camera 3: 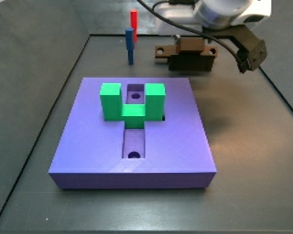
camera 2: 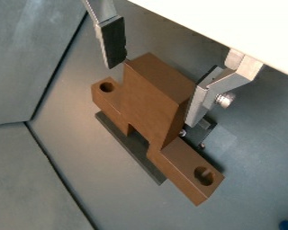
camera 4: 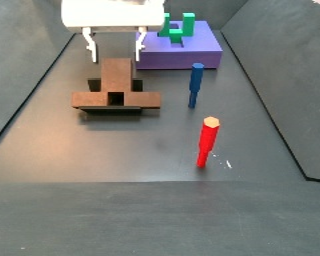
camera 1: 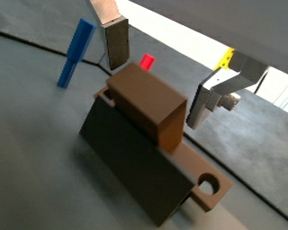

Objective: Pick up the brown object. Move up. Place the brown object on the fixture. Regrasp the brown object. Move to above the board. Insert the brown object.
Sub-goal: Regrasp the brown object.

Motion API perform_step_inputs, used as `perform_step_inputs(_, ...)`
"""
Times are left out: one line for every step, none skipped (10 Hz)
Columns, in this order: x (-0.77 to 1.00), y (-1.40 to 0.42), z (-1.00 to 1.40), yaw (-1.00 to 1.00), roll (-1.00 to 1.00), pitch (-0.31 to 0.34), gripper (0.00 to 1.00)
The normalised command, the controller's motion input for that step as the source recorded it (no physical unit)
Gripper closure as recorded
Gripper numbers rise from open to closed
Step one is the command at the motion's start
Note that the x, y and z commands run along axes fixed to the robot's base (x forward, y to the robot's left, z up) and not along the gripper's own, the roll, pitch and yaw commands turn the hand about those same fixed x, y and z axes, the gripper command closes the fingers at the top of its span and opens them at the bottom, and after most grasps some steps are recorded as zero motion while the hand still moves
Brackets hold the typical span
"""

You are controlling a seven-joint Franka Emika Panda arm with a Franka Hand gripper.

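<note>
While the gripper (camera 2: 153, 72) hovered over the far end of the worktop (camera 4: 69, 200), we saw its fingers (camera 2: 112, 40) spread apart and holding nothing. In both wrist views the brown object (camera 1: 158, 112) lay on the fixture (camera 1: 129, 162), its raised middle part sitting in the gap between the two silver plates but below their tips, touched by neither pad as far as we could tell. One finger (camera 1: 116, 43) stood just beside one side of the raised block, the second finger (camera 2: 201, 103) just beside the opposite side. In a wrist view the bar's (camera 2: 147, 108) two flat ends, each with a round hole, stuck out past the dark fixture (camera 2: 129, 144) on both sides, so the bar lay across it.

In a side view the brown object (camera 4: 116, 85) rested crosswise on the fixture (camera 4: 116, 108), forming a T shape on the grey floor, with the gripper (camera 4: 113, 45) directly above it. The blue peg (camera 4: 195, 85) stood upright near the bar, and the red peg (camera 4: 207, 143) stood well apart, closer to the camera. In a side view the board (camera 3: 136, 137) lay in the middle of the worktop carrying the green block (camera 3: 131, 101) astride its slot; the brown object (camera 3: 189, 50) and fixture (camera 3: 192, 64) sat behind the board, apart from it, under the gripper (camera 3: 229, 41).
</note>
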Motion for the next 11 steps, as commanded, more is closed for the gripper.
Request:
perform_step_inputs(0.08,0.11,-0.24,0.00,0.03,-0.077,0.00)
perform_step_inputs(0.01,0.14,-0.30,-0.05,0.18,-0.069,0.00)
perform_step_inputs(0.02,0.17,-0.22,-0.14,0.24,-0.003,0.00)
perform_step_inputs(0.03,0.15,-0.22,-0.16,0.25,0.000,0.00)
perform_step_inputs(0.00,0.11,-0.29,-0.13,0.24,-0.046,0.00)
perform_step_inputs(0.00,0.14,-0.22,-0.12,0.20,-0.003,0.00)
perform_step_inputs(0.00,0.09,-0.17,-0.07,0.15,-0.011,0.00)
perform_step_inputs(0.00,0.00,0.00,0.00,0.00,0.000,0.00)
perform_step_inputs(0.00,0.00,0.00,0.00,0.00,0.000,1.00)
perform_step_inputs(0.00,0.00,0.00,0.00,0.00,0.000,1.00)
perform_step_inputs(0.00,0.00,0.00,0.00,0.00,0.000,1.00)
